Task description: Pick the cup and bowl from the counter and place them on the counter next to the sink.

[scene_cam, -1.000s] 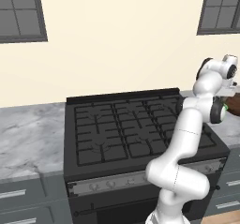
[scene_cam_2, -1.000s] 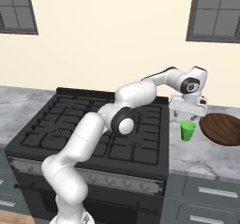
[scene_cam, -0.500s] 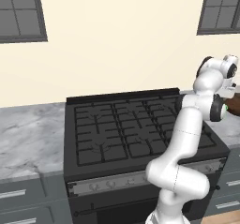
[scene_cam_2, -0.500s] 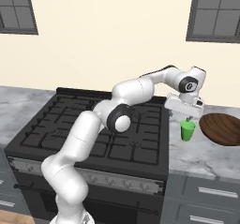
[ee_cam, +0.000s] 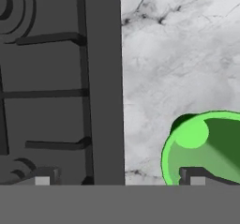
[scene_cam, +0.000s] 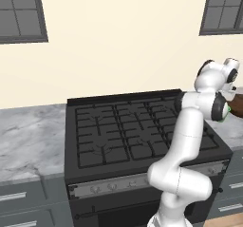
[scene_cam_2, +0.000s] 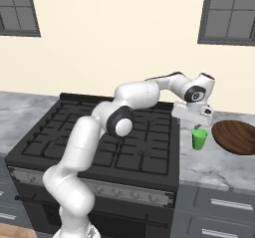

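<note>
The small green cup (scene_cam_2: 199, 138) stands upright on the marble counter (scene_cam_2: 209, 168), just right of the stove. My gripper (scene_cam_2: 197, 126) hangs open right above it, pointing down. In the hand view the cup (ee_cam: 206, 148) sits at the lower right under the right fingertip (ee_cam: 192, 177), off-centre from the gripper (ee_cam: 117, 180), whose other tip is over the stove. The brown wooden bowl (scene_cam_2: 236, 136) lies on the counter to the cup's right, apart from it. A sliver of the cup (scene_cam: 228, 109) and of the bowl (scene_cam: 237, 98) shows behind my arm. The sink is out of view.
The black gas stove (scene_cam_2: 114, 137) with raised grates (ee_cam: 47, 92) fills the middle, its edge close to the cup's left. Marble counter (scene_cam: 28, 140) also runs left of the stove. A cream wall with windows stands behind.
The hand has come down a little and shifted slightly left over the cup. The jaws have stayed open, and the cup and bowl have not moved.
</note>
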